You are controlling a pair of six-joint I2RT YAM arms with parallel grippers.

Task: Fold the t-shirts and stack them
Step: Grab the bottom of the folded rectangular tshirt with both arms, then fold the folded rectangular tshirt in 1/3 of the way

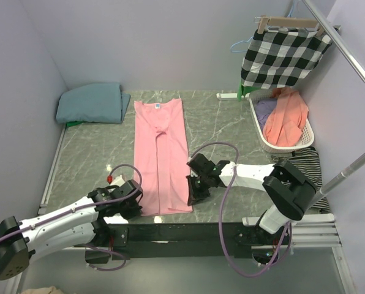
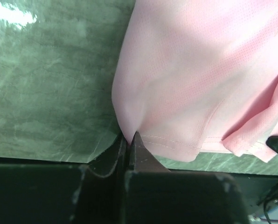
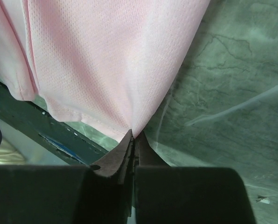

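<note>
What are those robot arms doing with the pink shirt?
They are folding it. The pink shirt lies on the table as a long strip, with its sides folded in. The left gripper pinches the near left corner of its hem, and the right gripper pinches the near right corner. A teal shirt sits folded at the far left.

The left arm (image 1: 54, 226) and right arm (image 1: 250, 173) are white with black joints. A thin purple cable (image 1: 214, 144) loops behind each one's jaws. The left gripper (image 2: 129, 140) and right gripper (image 3: 133, 135) are black, with pointed tips and fat blocks behind.
</note>
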